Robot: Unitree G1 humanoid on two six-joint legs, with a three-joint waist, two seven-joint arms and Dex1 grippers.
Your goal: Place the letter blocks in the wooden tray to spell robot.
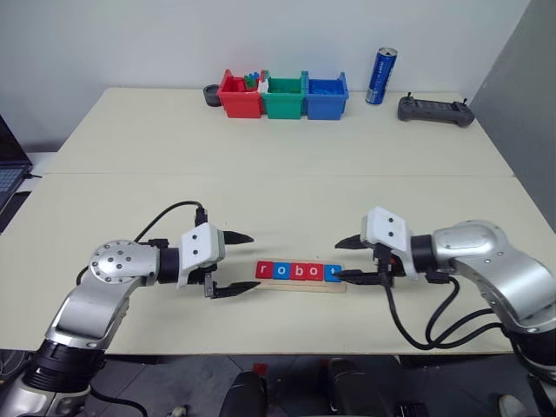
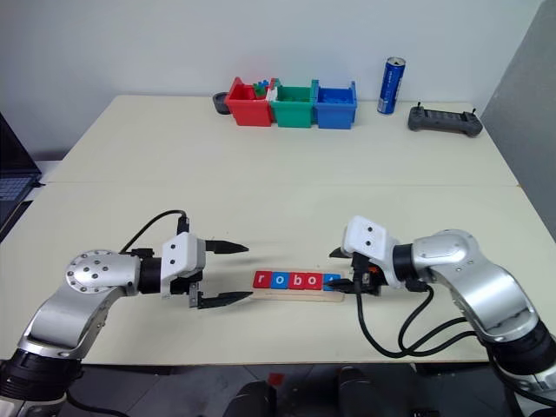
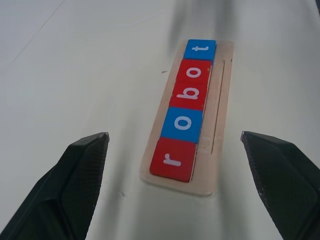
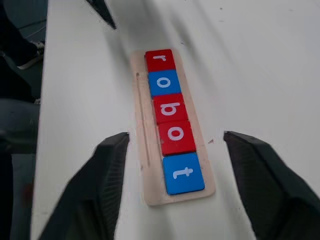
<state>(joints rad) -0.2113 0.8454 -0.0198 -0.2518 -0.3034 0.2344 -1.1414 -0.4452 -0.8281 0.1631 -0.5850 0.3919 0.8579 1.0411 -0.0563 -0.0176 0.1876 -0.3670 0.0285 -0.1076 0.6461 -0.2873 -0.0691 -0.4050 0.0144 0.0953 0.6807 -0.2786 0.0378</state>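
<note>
On the pale surface point(image 1: 278, 165), the left claw point(image 1: 233, 263) hangs with fingers apart, five letter blocks point(image 3: 186, 109) spell robot in the wooden tray point(image 3: 221, 100), and the right claw point(image 1: 351, 259) is spread empty, so the task looks finished.

Left gripper point(image 1: 241, 261) and right gripper point(image 1: 345, 259) flank tray point(image 1: 335, 287) ends, fingers spread. Bare table point(image 1: 287, 187) beyond tray; bins point(image 1: 283, 95), can point(image 1: 380, 76), controller point(image 1: 435, 110) along far edge.

A pale cream table point(image 1: 278, 165) with a seam across it meets a plain white wall point(image 1: 174, 39) at twelve o'clock, a grey panel point(image 1: 530, 78) at two o'clock.
</note>
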